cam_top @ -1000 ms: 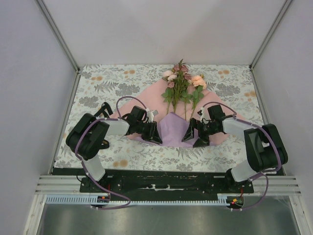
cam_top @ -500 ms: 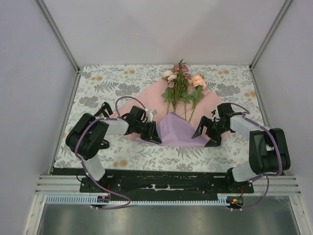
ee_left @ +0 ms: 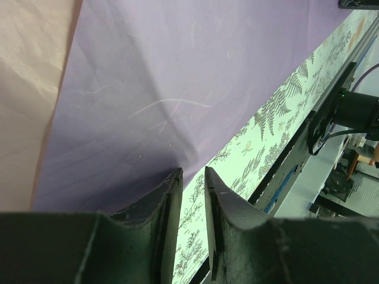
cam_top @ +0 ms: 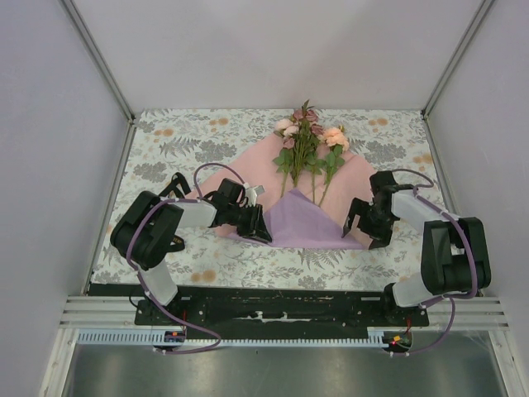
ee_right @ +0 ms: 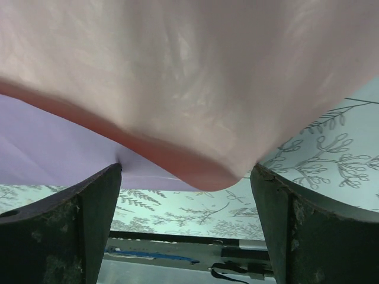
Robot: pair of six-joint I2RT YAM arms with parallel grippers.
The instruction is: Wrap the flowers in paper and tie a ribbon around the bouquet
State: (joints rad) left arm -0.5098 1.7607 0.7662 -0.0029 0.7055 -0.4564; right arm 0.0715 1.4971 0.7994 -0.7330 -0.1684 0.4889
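Paper (cam_top: 307, 223) lies with lilac edge by the barely parted left claw (ee_left: 193, 173), pink edge before wide-open right claw (ee_right: 186, 168), neither gripping

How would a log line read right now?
paper: folded over flowers; left gripper: narrowly open at fold; right gripper: open at edge

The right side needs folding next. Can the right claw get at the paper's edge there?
Probably yes: the right claw stands wide open at the right edge of the paper; the pink curl sits between the fingers, nothing blocking.
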